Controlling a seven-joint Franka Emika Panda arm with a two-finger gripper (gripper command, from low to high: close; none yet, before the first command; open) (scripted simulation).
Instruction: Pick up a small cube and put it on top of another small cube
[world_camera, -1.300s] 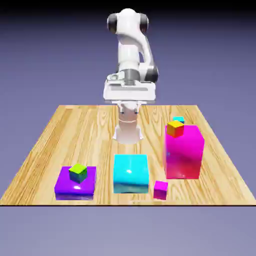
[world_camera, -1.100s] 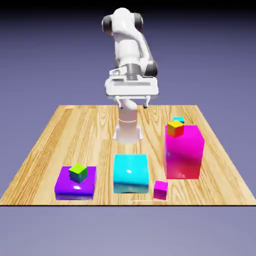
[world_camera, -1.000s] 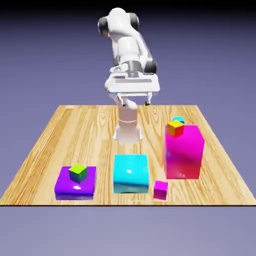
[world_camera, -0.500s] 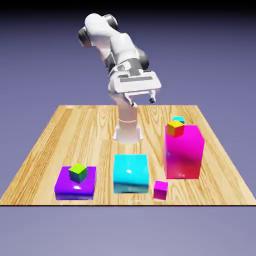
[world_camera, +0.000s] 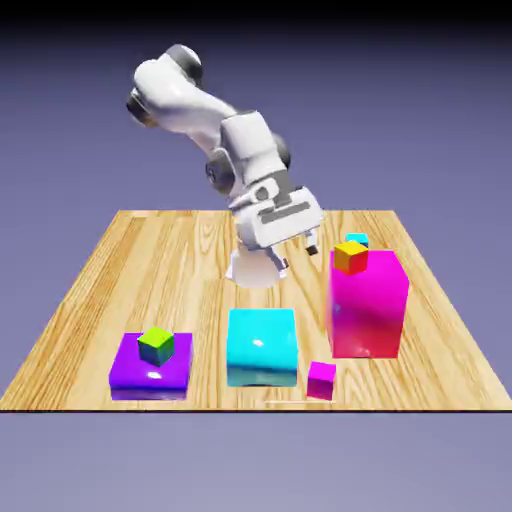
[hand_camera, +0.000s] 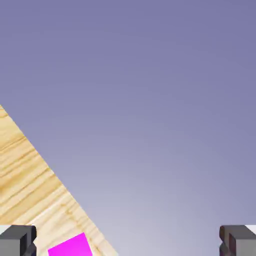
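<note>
The small magenta cube (world_camera: 321, 379) sits on the table near its front edge, between the cyan block (world_camera: 262, 346) and the tall magenta block (world_camera: 368, 303). My gripper (world_camera: 300, 256) hangs tilted in the air over the middle of the table, well behind and above that cube, open and empty. In the hand view the gripper (hand_camera: 128, 242) shows two grey fingertips (hand_camera: 17, 240) far apart. A bright magenta patch (hand_camera: 72, 247) lies by the table's edge there; I cannot tell which magenta thing it is.
A small green cube (world_camera: 156, 346) rests on a flat purple block (world_camera: 151, 372) at the exterior view's left. A small orange cube (world_camera: 350, 257) sits on top of the tall magenta block, and a small cyan cube (world_camera: 357, 240) shows behind it.
The arm has leaned over and brought the hand down and toward the exterior view's right, tilting it. The jaws have stayed open. No cube has moved.
</note>
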